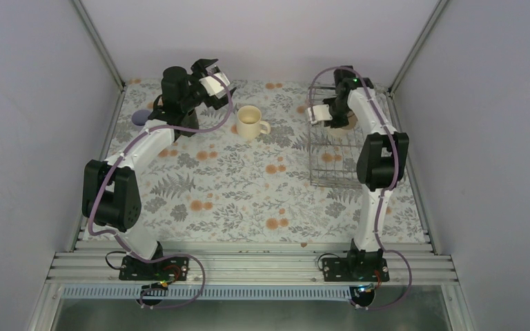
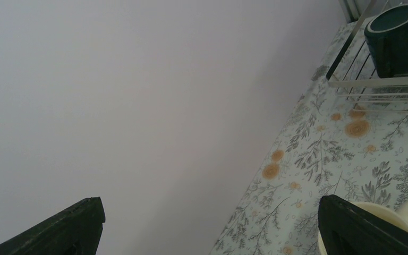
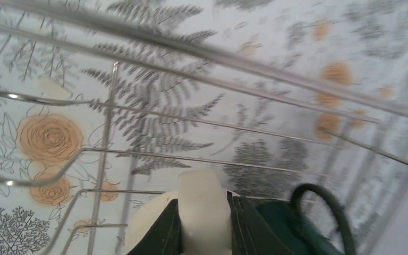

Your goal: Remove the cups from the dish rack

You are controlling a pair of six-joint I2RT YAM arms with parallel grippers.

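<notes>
Floral cloth (image 1: 234,193); left gripper (image 2: 208,204) spread, empty; right gripper (image 3: 204,215) clamps cream mug (image 3: 144,227) in rack (image 1: 331,174), green mug (image 3: 276,229) beside.

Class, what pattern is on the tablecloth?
The tablecloth shows grey ferns and orange flowers; clearest in right wrist view.

No text, label, brand, number or sign can be read in any of the views.
</notes>
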